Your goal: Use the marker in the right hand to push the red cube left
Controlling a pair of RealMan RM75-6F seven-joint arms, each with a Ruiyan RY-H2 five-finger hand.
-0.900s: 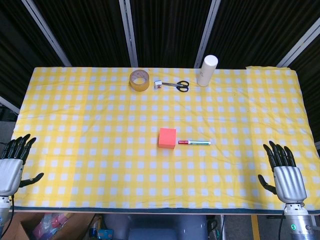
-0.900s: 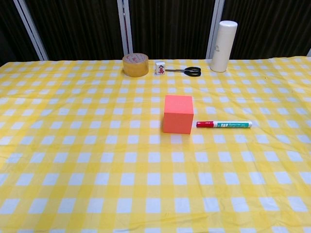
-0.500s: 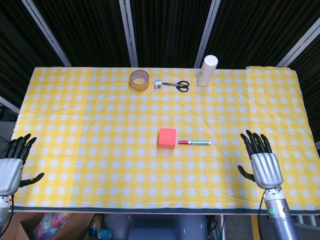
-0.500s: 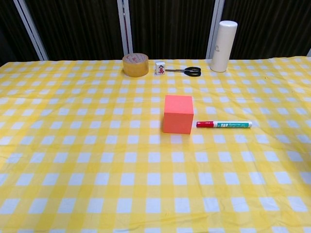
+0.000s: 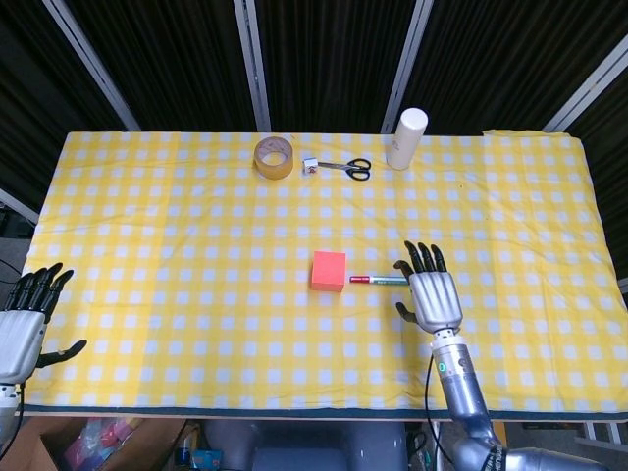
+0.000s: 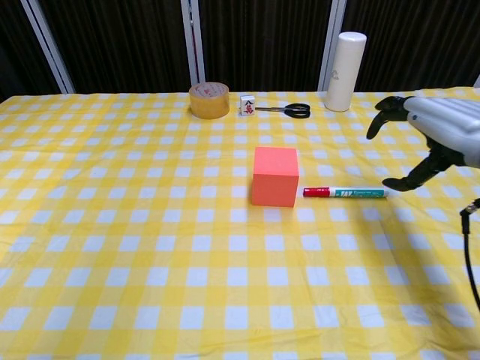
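Robot hand on the left (image 5: pixel 25 329) sits at the lower left edge of the head view, fingers spread and holding nothing, off the counter (image 5: pixel 147 245) and unchanged over the last second. Moving rightward, the red cube (image 5: pixel 329 271) stands at the centre of the frame, a matte, sharp-edged block, and the marker (image 5: pixel 381 280) lies just to its right, red cap pointing at the cube, with a small gap between them; neither has moved. The right robot hand (image 5: pixel 432 294) has travelled in from the lower right corner and now hovers over the marker's far end, fingers splayed and empty. It seems set up for the pick-up, which has to come before any push.

The counter wears a soft yellow-and-white checked cloth, slightly rumpled. Along the upper edge, left to right: a glossy roll of tape (image 5: pixel 274 157), a small white block (image 5: pixel 310 166), black-handled scissors (image 5: pixel 348 168) and a smooth white cylindrical bottle (image 5: pixel 406 138).
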